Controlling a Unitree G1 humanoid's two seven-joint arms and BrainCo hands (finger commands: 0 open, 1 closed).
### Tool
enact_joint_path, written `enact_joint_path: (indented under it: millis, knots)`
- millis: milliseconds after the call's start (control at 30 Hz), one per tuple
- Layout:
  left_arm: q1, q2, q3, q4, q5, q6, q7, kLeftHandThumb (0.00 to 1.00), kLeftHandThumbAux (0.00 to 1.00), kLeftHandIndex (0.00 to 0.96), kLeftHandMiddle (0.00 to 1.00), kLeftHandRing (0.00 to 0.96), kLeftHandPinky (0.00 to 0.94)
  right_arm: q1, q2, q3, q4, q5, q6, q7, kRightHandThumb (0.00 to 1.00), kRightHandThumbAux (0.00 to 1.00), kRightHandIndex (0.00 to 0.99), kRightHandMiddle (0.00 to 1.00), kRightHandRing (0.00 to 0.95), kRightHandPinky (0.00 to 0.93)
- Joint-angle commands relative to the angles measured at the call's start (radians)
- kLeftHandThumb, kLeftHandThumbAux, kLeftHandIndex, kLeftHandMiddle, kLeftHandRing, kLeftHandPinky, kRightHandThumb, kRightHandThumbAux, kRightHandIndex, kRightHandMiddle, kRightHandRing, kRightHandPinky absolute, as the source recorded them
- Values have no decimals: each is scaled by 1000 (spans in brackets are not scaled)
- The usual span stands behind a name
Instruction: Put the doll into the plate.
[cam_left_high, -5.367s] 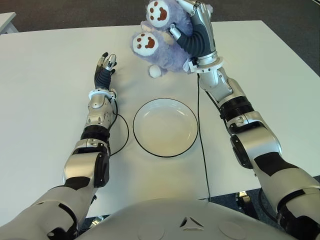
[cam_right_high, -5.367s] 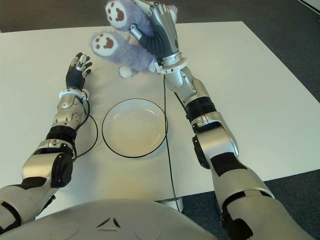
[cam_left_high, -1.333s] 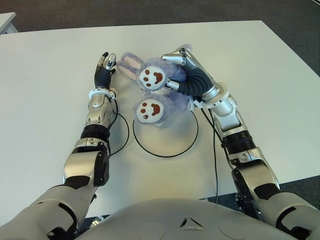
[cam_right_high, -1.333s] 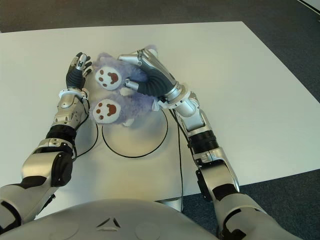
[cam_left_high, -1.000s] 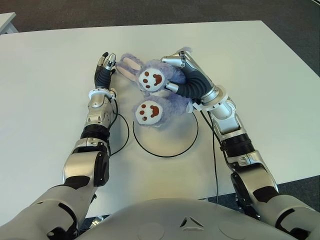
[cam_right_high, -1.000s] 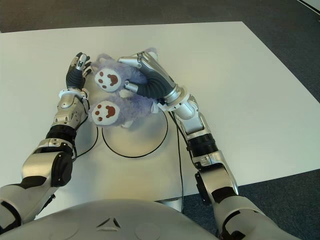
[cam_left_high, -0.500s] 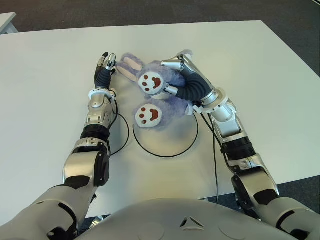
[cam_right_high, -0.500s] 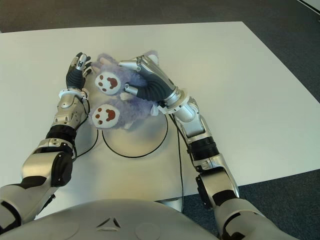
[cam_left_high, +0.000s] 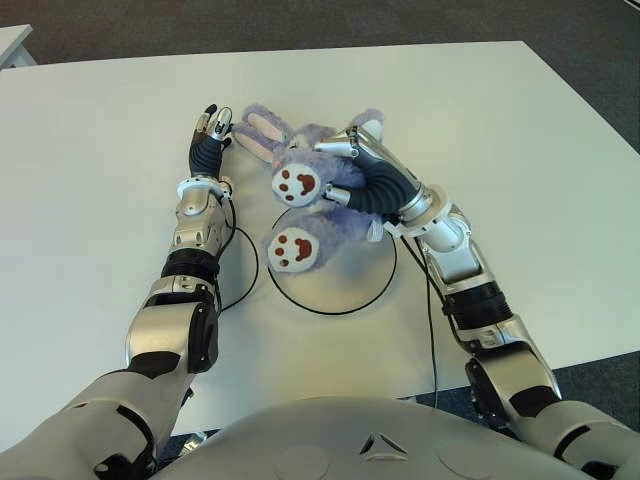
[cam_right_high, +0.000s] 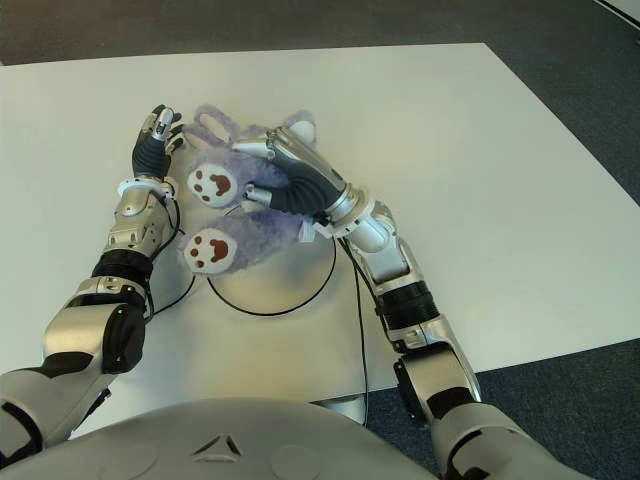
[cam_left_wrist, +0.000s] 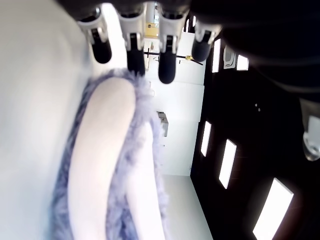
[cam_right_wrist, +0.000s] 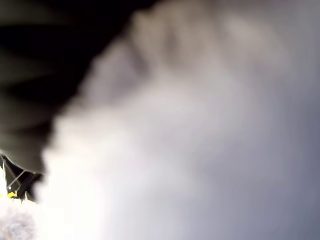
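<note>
Right hand (cam_left_high: 362, 172) clamped around purple plush bunny (cam_left_high: 310, 195), bunny over far rim of white plate (cam_left_high: 350, 285), 2 paw soles up. Left hand (cam_left_high: 208, 138) on white counter (cam_left_high: 90, 180), fingers straight, beside bunny's ear.

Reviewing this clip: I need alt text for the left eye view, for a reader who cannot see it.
The robot's right hand grips a purple plush doll over the far rim of a white plate on a white table. The doll's paw soles face the camera. The left hand shows beside the doll's ears, on their left, fingers extended.
</note>
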Motion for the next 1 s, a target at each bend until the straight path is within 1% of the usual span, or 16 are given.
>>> enact_joint_path:
  millis: [33,133,167,367,467,600,667,833,1000]
  knots:
    - [25,3,-1,21,4,35,4,0,420,9,174,154,52,17,-8,26,1,23,15,45,719,710,439,798,804,814]
    - [25,3,-1,21,4,36,4,0,421,9,174,153,49,16,-14,32,-4,35,27,66,716,710,438,791,800,801]
    - [26,3,-1,21,4,36,3,0,421,9,174,152,48,16,-16,35,-6,37,33,75,712,710,438,781,790,774]
    - [27,4,-2,22,5,29,0,0,420,5,171,145,34,23,-25,35,-13,43,55,104,704,712,432,729,743,717]
    - [27,4,-2,22,5,27,1,0,422,5,172,149,50,29,-25,32,-16,44,63,108,699,713,429,695,705,665]
    - [27,4,-1,22,5,27,4,0,421,3,170,146,42,43,-24,32,-18,45,71,109,697,713,428,673,682,676]
    - [26,4,-1,22,5,28,4,0,420,3,171,147,38,50,-22,34,-11,38,63,103,691,715,425,666,674,654]
    - [27,4,0,22,3,29,-1,0,416,0,159,139,34,53,-18,35,4,22,50,92,679,718,425,674,679,662]
    - [28,5,0,22,2,25,-7,0,412,0,154,134,37,59,-17,40,16,27,38,93,678,719,425,677,679,655]
